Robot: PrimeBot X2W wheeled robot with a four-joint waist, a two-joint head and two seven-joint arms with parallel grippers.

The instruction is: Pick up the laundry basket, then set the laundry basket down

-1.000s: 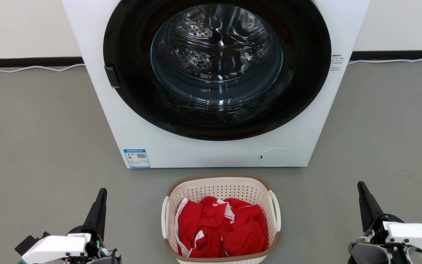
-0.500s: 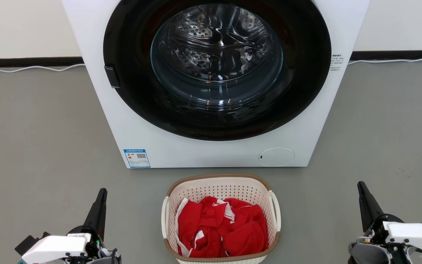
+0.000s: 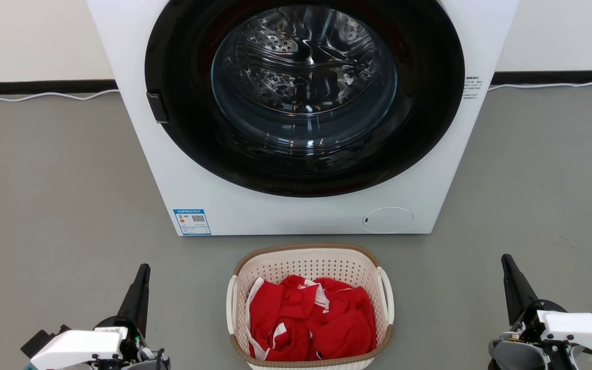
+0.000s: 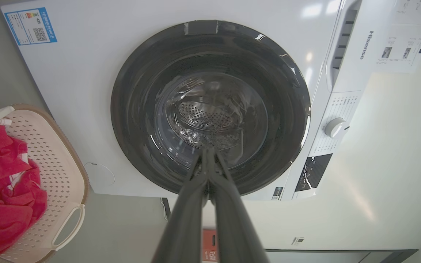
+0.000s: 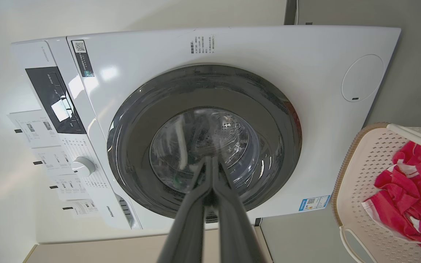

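Laundry basket [image 3: 306, 267] on floor [image 3: 59, 195] between left fingers [image 3: 135, 298] and right fingers [image 3: 516, 288] (both pairs pressed together)

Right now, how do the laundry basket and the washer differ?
The laundry basket is small, cream and perforated with a brown rim; the washer is far larger, smooth white with a dark round door. The basket holds red clothes; the washer's drum looks empty. Both stand on the grey floor.

White front-loading washer [image 3: 285, 216] — dark-rimmed glass door [image 3: 303, 97], blue label [image 3: 191, 221] low on its front, grey floor [image 3: 59, 195], crumpled red clothes [image 3: 311, 321]
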